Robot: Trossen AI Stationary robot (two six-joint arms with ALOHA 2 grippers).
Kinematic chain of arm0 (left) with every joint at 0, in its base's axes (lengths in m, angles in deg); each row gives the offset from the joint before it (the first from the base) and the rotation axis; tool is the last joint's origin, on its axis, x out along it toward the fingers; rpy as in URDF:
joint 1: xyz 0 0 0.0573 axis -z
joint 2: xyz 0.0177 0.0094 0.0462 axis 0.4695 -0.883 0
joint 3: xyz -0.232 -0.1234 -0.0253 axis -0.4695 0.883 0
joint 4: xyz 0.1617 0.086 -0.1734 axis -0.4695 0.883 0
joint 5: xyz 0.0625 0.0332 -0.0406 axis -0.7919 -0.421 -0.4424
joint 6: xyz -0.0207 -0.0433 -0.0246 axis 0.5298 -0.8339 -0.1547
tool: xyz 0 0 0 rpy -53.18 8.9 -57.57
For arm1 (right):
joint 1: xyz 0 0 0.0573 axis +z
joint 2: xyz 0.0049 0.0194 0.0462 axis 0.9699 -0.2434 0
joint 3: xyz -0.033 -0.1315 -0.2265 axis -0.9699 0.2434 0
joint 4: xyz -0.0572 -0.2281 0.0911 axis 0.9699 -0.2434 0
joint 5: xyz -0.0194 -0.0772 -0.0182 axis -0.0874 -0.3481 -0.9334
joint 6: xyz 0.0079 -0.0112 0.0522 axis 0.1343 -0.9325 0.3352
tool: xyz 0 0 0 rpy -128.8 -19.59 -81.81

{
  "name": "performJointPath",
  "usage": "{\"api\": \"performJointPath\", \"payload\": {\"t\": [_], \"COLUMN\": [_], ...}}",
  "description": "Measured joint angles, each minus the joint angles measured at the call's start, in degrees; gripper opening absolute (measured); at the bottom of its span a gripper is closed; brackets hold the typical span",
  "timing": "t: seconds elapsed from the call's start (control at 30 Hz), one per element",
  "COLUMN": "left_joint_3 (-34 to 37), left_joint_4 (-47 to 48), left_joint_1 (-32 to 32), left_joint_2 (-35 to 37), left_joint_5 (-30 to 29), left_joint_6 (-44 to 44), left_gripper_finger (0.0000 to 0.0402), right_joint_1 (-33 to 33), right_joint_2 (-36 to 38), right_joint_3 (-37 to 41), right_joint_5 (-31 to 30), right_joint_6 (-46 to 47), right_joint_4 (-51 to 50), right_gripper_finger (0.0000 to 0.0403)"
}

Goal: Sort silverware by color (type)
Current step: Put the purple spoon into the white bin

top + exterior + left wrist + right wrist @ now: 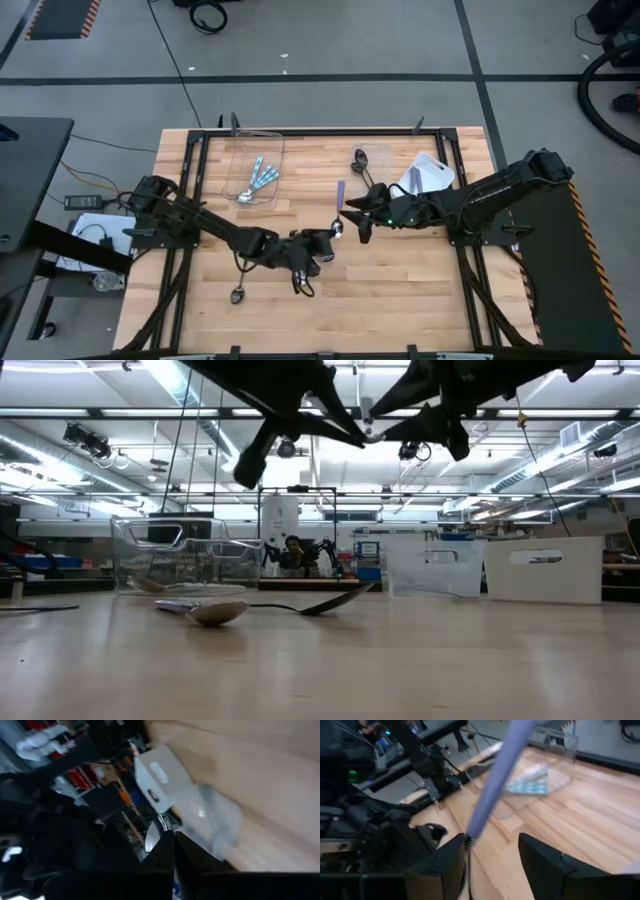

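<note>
A spoon (340,195) with a purple handle and a silver bowl is held in the air over the table's middle. My left gripper (333,238) is shut on its silver end. My right gripper (492,850) is open, and the purple handle (495,785) passes between its fingers. Several blue-handled spoons (262,178) lie in a clear container (245,150) at the far left. Two dark spoons (362,165) lie in a clear container at the far middle. Another dark spoon (238,292) lies near the front left. My left gripper pinches the spoon's silver end (161,822) between its two shut fingers (187,852); a bit of silver metal sticks out past the fingertips. The spoon is lifted clear of the table, its purple handle pointing toward the far edge. My right gripper has the handle's lower part (472,827) close beside one finger (452,855); I cannot tell whether they touch.
A white-and-clear container (430,175) stands at the far right, close to my right arm. In the low view a silver spoon (215,610) and a dark one (322,603) lie on the wood in front of the clear containers (185,555). Bare wood lies along the near edge.
</note>
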Motion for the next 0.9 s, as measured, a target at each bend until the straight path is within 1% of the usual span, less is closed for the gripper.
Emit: {"api": "performJointPath", "payload": {"t": [0.1, 0.2, 0.33, 0.43, 0.53, 0.8, 0.83, 0.9], "left_joint_3": [-0.01, 0.0, 0.0, 0.0, 0.0, 0.0, 0.0, 0.03], "left_joint_4": [-2.94, -4.63, -6.96, -9.04, -9.2, -9.21, -9.24, -9.26], "left_joint_1": [-0.33, -0.38, -0.58, -0.7, -0.96, -2.12, -2.33, -2.68], "left_joint_2": [0.0, 0.0, 0.0, 0.02, 0.09, 0.09, 0.07, 0.07], "left_joint_5": [1.01, 1.78, 2.91, 3.02, 3.03, 3.08, 3.18, 3.28], "left_joint_6": [2.87, 5.17, 7.66, 7.95, 8.05, 8.33, 8.27, 7.76], "left_gripper_finger": [0.0007, 0.0007, 0.0007, 0.0007, 0.0007, 0.0014, 0.0015, 0.0021], "right_joint_1": [0.02, 0.0, 0.0, -0.02, 0.0, -0.02, -0.02, -0.02], "right_joint_2": [0.0, 0.0, 0.0, 0.0, 0.0, 0.07, 0.08, 0.11], "right_joint_3": [0.0, 0.0, 0.0, 0.0, 0.0, -0.11, -0.15, -0.17], "right_joint_5": [0.4, 2.52, 2.57, 2.2, 2.17, 2.89, 2.96, 2.96], "right_joint_6": [-2.19, -3.85, -5.93, -7.5, -9.63, -8.72, -8.72, -8.88], "right_joint_4": [3.27, 6.29, 8.7, 9.49, 9.85, 10.6, 10.73, 10.57], "right_gripper_finger": [0.0193, 0.0192, 0.0191, 0.0182, 0.0157, 0.0052, 0.0044, 0.0044]}}
